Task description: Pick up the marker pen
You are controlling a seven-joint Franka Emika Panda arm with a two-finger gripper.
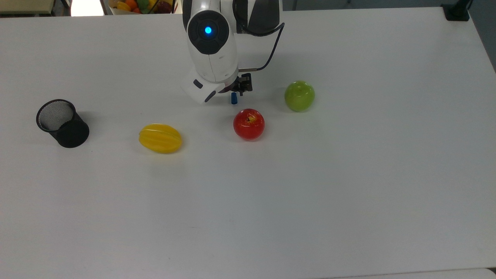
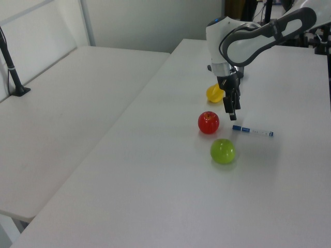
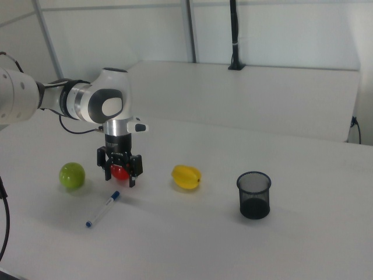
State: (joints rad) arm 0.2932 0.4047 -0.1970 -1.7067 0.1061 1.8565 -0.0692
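Now my claw (image 3: 120, 173) hangs just above the white table (image 1: 348, 174), and its two fingers are spread apart with nothing between them. The marker pen (image 2: 252, 132) lies flat on the table, close below my claw and not touching it. In the left view it sits to the right of the red apple (image 2: 208, 122) and the green apple (image 2: 223, 151). In the right view the yellow fruit (image 3: 186, 177) and the black mesh cup (image 3: 254, 195) sit farther to the right.
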